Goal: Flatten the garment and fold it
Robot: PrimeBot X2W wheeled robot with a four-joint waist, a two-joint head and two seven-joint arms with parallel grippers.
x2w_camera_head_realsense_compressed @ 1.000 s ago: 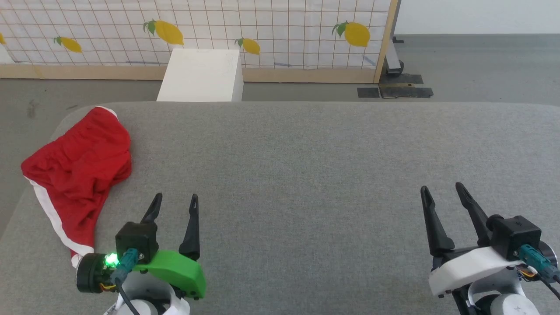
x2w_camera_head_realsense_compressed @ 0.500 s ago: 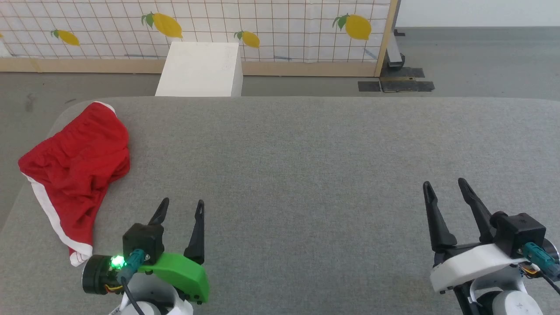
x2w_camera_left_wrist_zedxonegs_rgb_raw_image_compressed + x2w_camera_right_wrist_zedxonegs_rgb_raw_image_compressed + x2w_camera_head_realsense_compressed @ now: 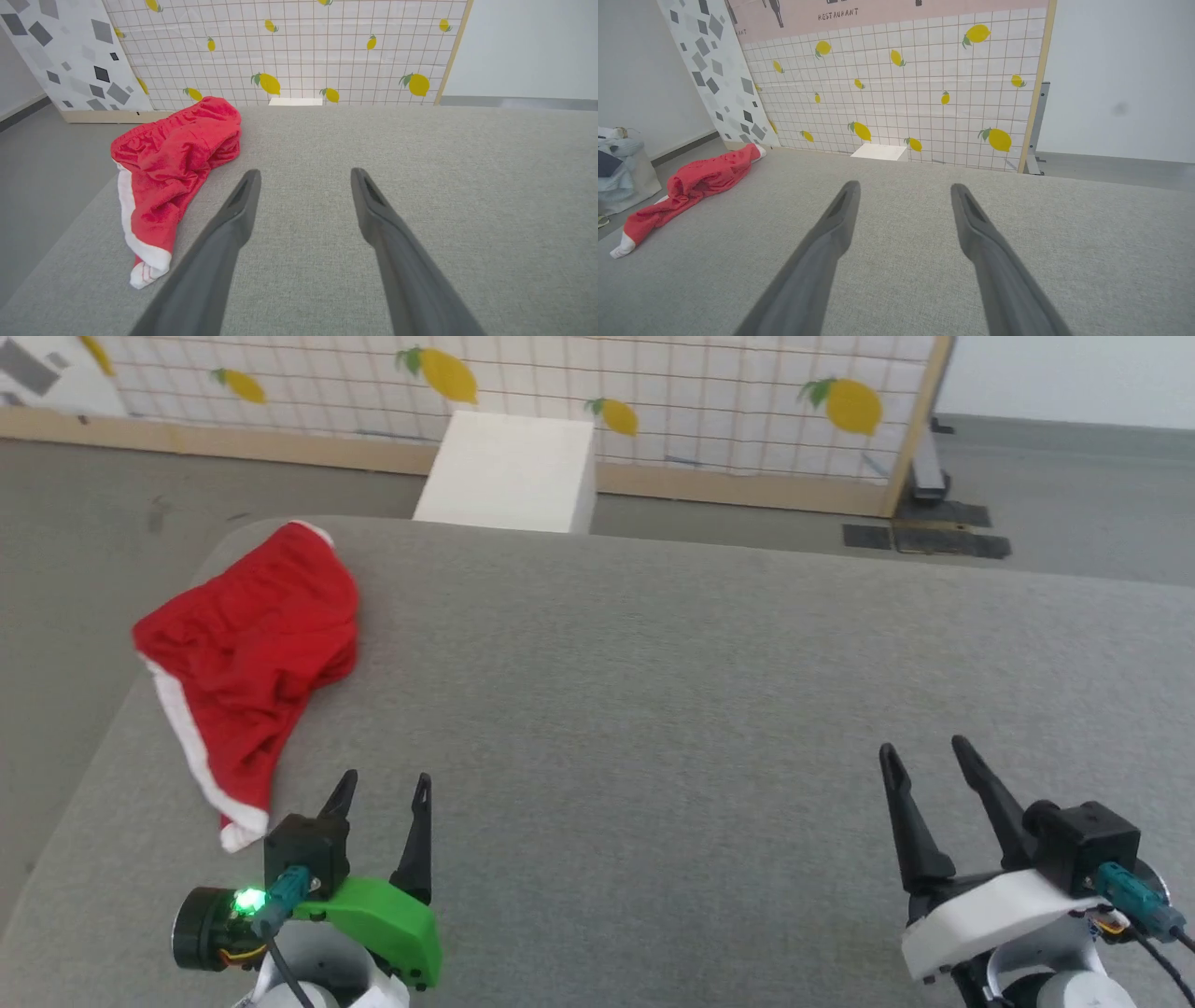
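The garment point(image 3: 247, 653), bright red shorts with a white trim band, lies crumpled at the far left corner of the grey table point(image 3: 653, 691). Its white-edged tip points toward my left gripper point(image 3: 385, 782), which stands open a short way to its right and nearer to me, touching nothing. In the left wrist view the garment point(image 3: 173, 154) sits left of and beyond my open left gripper point(image 3: 303, 173). My right gripper point(image 3: 922, 749) is open over the table's near right, far from the cloth. From the right wrist the garment point(image 3: 691, 184) shows at the far left, past my open right gripper point(image 3: 903, 185).
A white box point(image 3: 509, 471) stands on the floor just beyond the table's far edge. Behind it runs a grid-patterned panel with lemons point(image 3: 653, 401) in a wooden frame. A pale bag of clothes point(image 3: 619, 168) sits on the floor left of the table.
The head camera has turned left and tilted, so the whole scene has shifted right in the picture. The garment lies as before and both grippers stay open.
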